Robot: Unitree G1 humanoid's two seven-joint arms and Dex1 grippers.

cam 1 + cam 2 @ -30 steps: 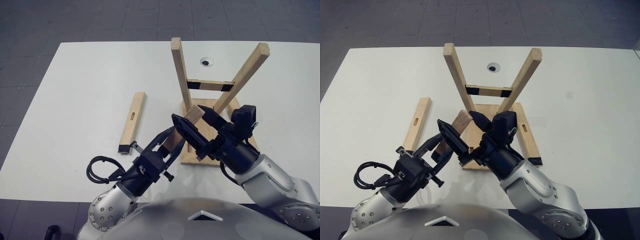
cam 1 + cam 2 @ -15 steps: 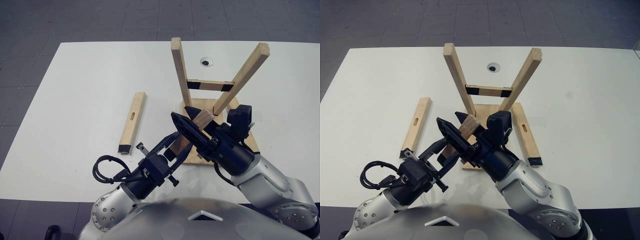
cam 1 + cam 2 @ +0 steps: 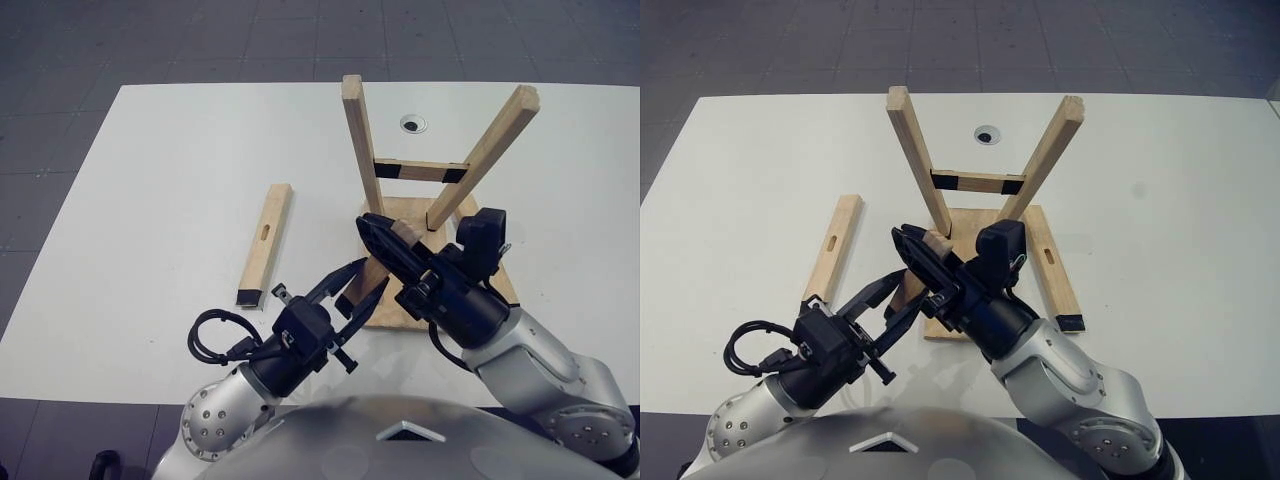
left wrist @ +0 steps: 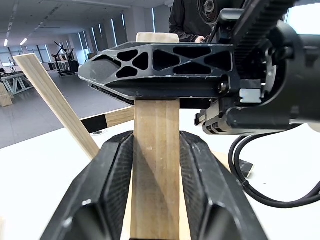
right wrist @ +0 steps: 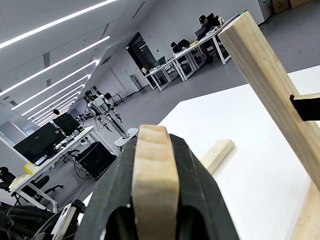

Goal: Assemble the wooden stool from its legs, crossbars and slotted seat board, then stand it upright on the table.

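A: Where is the loose crossbar (image 4: 156, 160)?

B: It leans over the near left corner of the seat board (image 3: 1055, 285), which lies flat on the table (image 3: 150, 200). From the head I cannot tell whether its lower end touches the board.

A: And the grippers?

B: The left gripper (image 3: 370, 273) holds its lower part. The left wrist view shows both pads pressed to its sides. The right gripper (image 3: 372, 228) is clamped across its upper end.

A: What else is there?

B: Two upright legs (image 3: 358, 150) stand in the board's far side, joined by a crossbar (image 3: 420, 170). A loose leg (image 3: 265, 240) lies left of the board.
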